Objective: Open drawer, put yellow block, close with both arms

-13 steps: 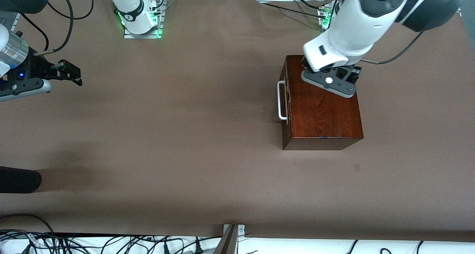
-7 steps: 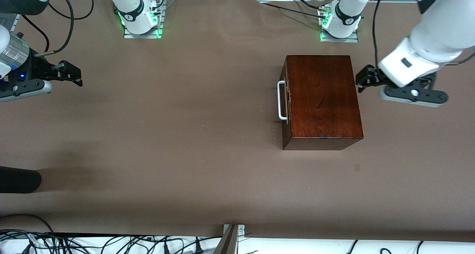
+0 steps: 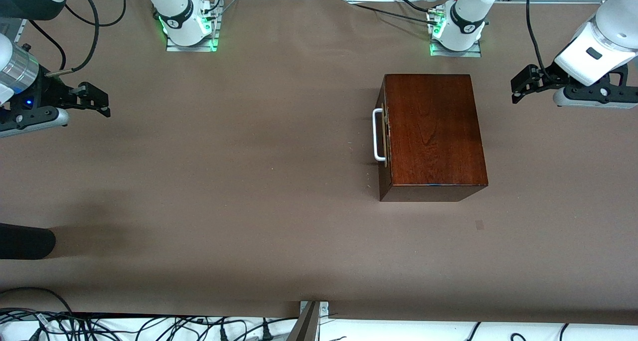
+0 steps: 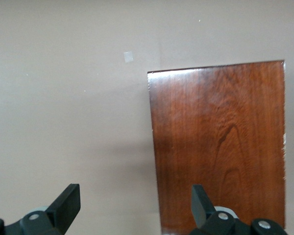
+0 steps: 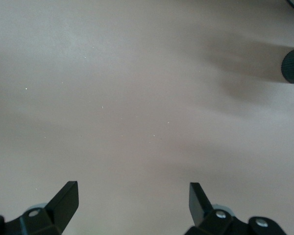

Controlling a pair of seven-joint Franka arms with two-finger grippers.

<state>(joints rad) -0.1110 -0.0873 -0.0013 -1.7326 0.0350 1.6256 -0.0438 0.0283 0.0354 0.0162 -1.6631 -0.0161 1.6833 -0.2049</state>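
A glossy dark red-brown wooden box (image 3: pixel 431 134) sits on the brown paper-covered worktop (image 3: pixel 239 181), toward the left arm's end and close to the edge where the arm bases stand. Its drawer (image 3: pixel 384 134) is pushed fully in, flush with the box, and the white U-shaped bar handle (image 3: pixel 378 134) on its front faces the right arm's end of the table. The small yellow block shows in none of the views.

The left arm's black two-finger gripper (image 3: pixel 521 84) hangs over bare worktop beside the box, near the corner at the left arm's end on the base side, clear of the wood. In the left wrist view its fingers (image 4: pixel 68 203) are spread wide with nothing between them, and the polished box top (image 4: pixel 220 147) fills part of the scene below.

The right arm's black two-finger gripper (image 3: pixel 97 99) waits over the worktop edge at the right arm's end, well apart from the box. Its fingers (image 5: pixel 66 198) are likewise spread wide and hold nothing, with only plain brown surface under them. A dark rounded object (image 3: pixel 25 241) lies at that same edge, nearer to the front camera.
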